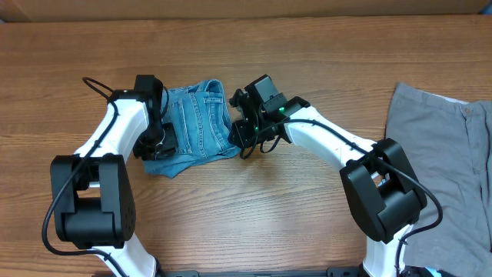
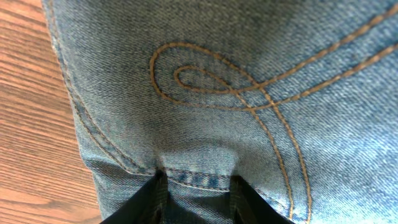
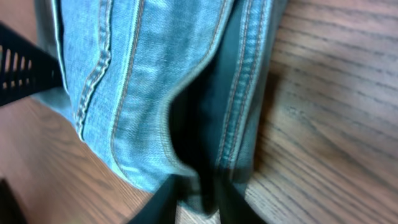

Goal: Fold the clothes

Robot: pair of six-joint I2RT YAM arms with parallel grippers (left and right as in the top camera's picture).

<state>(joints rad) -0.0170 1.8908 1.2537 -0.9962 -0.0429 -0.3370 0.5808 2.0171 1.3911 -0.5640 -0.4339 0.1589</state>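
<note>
A wooden table (image 1: 254, 208) fills nearly the whole overhead view. Its top is mid-brown with darker streaks, and the grain runs left to right in long wavy lines, with a few looping whorls toward the near side. The surface looks smooth and matt, with soft shadows lying on it. Along the far edge runs a paler tan band (image 1: 231, 6), plain and without grain; what it is cannot be told. In both wrist views the same wood shows close up, its grain fine dark lines on reddish brown.
</note>
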